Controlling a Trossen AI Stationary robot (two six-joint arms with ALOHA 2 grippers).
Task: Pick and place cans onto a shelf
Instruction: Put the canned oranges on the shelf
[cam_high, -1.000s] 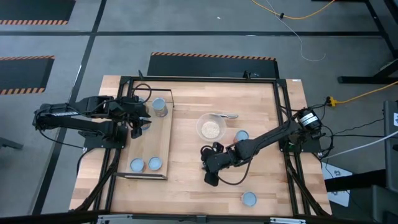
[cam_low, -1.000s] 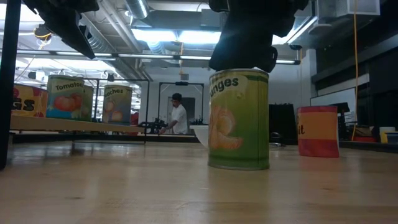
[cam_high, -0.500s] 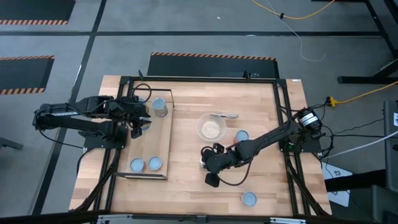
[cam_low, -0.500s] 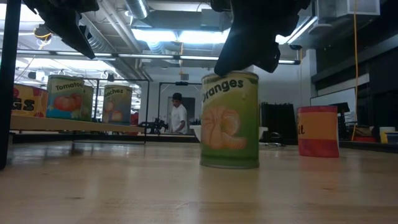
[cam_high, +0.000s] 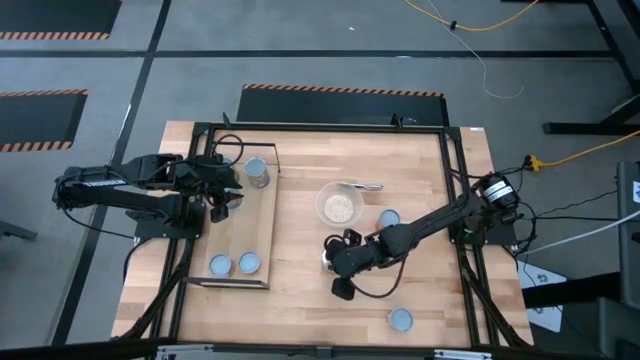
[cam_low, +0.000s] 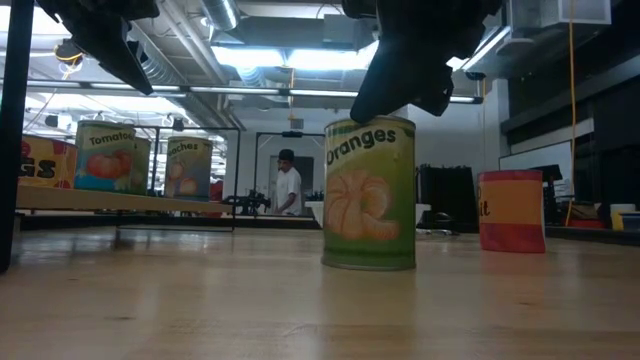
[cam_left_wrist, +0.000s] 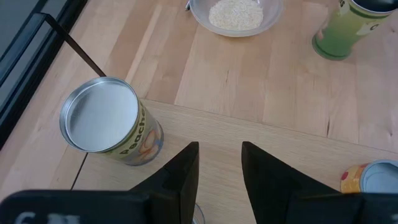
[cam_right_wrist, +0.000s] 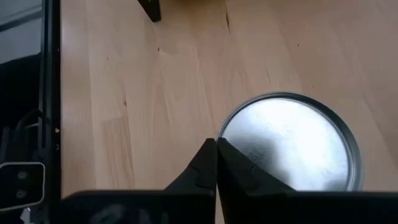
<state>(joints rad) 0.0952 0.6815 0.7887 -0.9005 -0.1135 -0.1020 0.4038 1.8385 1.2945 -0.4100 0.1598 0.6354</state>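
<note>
Nearest to you in the low view stands the green oranges can (cam_low: 369, 193), upright on the table (cam_low: 300, 310), with the right gripper (cam_low: 405, 85) at its top rim. Your right wrist view shows that gripper's fingers (cam_right_wrist: 208, 163) pressed together with the thin rim between them, at the edge of the can's silvery lid (cam_right_wrist: 289, 146); the can is held. From above, this can (cam_high: 328, 262) sits near the table's middle, under the tip of the right arm.

A little farther back on the right stands a red-and-orange can (cam_low: 511, 210), seen from above just beside the clear bowl of pale grains (cam_high: 339, 206). One more can (cam_high: 400, 320) stands alone near the table's front edge.

To the left, the shelf (cam_high: 268, 215) carries cans: two side by side at its near end (cam_high: 219, 266) (cam_high: 248, 263) and a peaches can (cam_high: 257, 170) at its far end. The low view shows a tomatoes can (cam_low: 111, 157) on the board as well.

Your left gripper (cam_high: 226, 198) hovers over the shelf, its fingers (cam_left_wrist: 180, 180) spread apart and empty, the peaches can (cam_left_wrist: 112, 121) just ahead of them.

Far behind the table, a person (cam_low: 288, 185) stands in the room.
</note>
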